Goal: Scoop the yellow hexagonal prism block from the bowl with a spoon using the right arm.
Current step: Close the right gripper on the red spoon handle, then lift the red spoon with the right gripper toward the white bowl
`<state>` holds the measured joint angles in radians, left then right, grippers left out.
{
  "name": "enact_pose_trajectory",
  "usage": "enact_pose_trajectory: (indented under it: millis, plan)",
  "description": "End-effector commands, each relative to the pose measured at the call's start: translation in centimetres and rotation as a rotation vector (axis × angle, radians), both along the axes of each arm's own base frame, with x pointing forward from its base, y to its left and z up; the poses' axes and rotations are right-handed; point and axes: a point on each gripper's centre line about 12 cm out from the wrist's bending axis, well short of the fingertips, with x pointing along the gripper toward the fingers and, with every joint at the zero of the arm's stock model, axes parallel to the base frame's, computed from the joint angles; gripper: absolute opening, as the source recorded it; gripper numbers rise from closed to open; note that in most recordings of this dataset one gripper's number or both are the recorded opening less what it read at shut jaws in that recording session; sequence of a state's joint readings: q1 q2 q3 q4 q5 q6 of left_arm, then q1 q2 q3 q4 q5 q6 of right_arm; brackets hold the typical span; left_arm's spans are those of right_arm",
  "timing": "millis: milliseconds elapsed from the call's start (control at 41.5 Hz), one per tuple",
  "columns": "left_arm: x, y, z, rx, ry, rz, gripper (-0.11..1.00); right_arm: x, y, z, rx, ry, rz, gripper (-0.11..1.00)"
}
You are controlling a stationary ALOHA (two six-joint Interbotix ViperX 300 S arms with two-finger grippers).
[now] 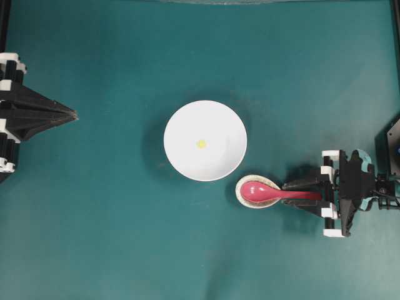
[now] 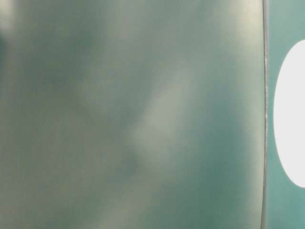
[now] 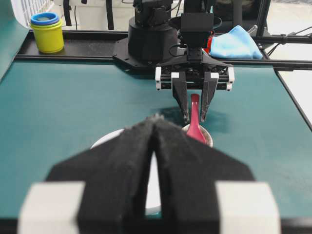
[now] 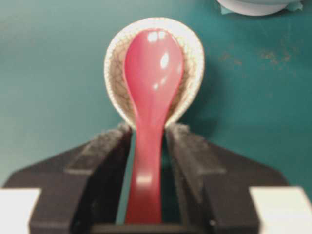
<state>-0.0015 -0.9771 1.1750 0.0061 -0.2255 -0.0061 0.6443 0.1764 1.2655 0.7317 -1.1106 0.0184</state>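
Early stage: the right hand [image 4: 148, 141] straddles the spoon [image 4: 151, 97] handle, fingers unclenched, while the block [image 1: 201, 144] sits unscooped at bowl [image 1: 181, 122] centre.

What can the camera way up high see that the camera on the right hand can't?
Only the overhead view shows the tiny yellow block inside the whole white bowl, plus the left gripper, shut. Only the right wrist view shows the spoon rest's crackled glaze. Both show the pink spoon lying on that rest, its handle between the right gripper's fingers.
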Motion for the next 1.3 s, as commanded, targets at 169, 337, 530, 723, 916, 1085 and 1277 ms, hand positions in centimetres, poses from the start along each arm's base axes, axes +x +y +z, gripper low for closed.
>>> enact_pose_trajectory:
  millis: [169, 337, 530, 723, 916, 1085, 1277]
  plan:
    - [0.3, 0.0, 0.8, 0.011, -0.018, 0.001, 0.01, 0.2, 0.2, 0.7, 0.009, -0.039, 0.004, 0.31]
    - [0.2, 0.0, 0.9, 0.014, -0.02, 0.0, 0.01, 0.2, 0.2, 1.1, 0.018, -0.056, 0.005, 0.25]
    - [0.3, 0.0, 0.8, 0.014, -0.018, 0.0, 0.01, 0.2, 0.2, 2.6, 0.042, -0.102, 0.008, 0.25]
    - [0.3, 0.0, 0.6, 0.021, -0.012, -0.001, 0.01, 0.0, 0.1, 4.0, 0.062, -0.122, 0.015, 0.25]
    - [0.8, 0.0, -0.2, 0.043, 0.024, -0.003, 0.01, 0.2, -0.6, 4.9, 0.077, -0.119, -0.005, 0.25]
    - [1.3, 0.0, -0.5, 0.061, 0.041, -0.003, 0.01, 0.5, -1.6, 5.9, 0.084, -0.123, -0.033, 0.25]
    - [1.0, 0.0, -0.1, 0.061, 0.024, -0.001, 0.01, 0.9, -2.6, 7.2, 0.078, -0.102, -0.044, 0.25]
